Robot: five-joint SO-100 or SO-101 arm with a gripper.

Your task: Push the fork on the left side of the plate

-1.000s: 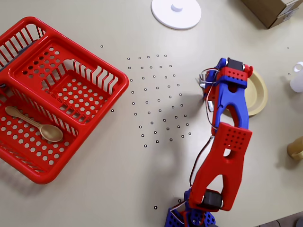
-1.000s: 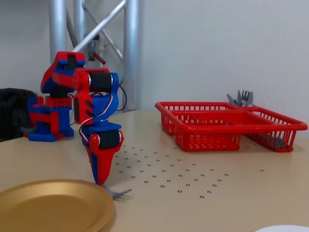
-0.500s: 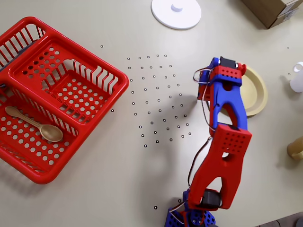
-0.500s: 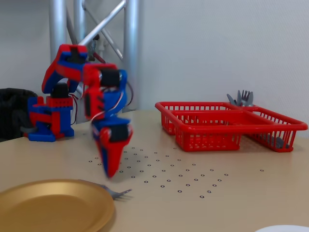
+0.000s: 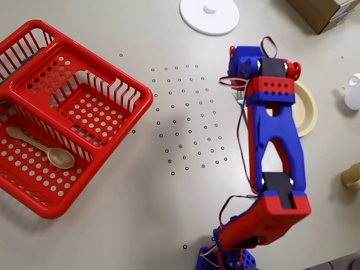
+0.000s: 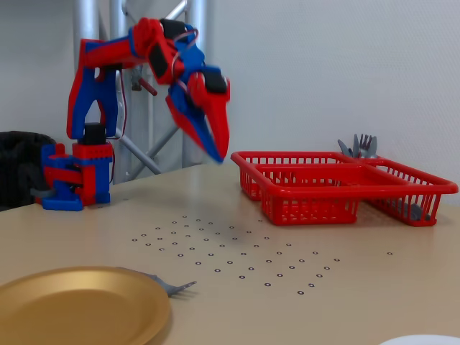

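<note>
- The fork (image 6: 175, 287) lies flat on the table (image 6: 345, 287), its tines pointing right in the fixed view, its handle running beside the plate (image 6: 79, 305); in the overhead view only a sliver of it shows, just left of the plate (image 5: 306, 109) and mostly hidden by the arm.
- The gripper (image 6: 215, 154) hangs high above the table, well clear of the fork, its red and blue fingers pointing down and pressed together into one closed tip with nothing between them.
- The arm's base (image 6: 72, 176) stands at the left in the fixed view.
- A red basket (image 5: 62, 112) sits well apart, holding a tan spoon (image 5: 42, 147).
- A white disc with a knob (image 5: 209, 14) lies near the overhead view's top edge.
</note>
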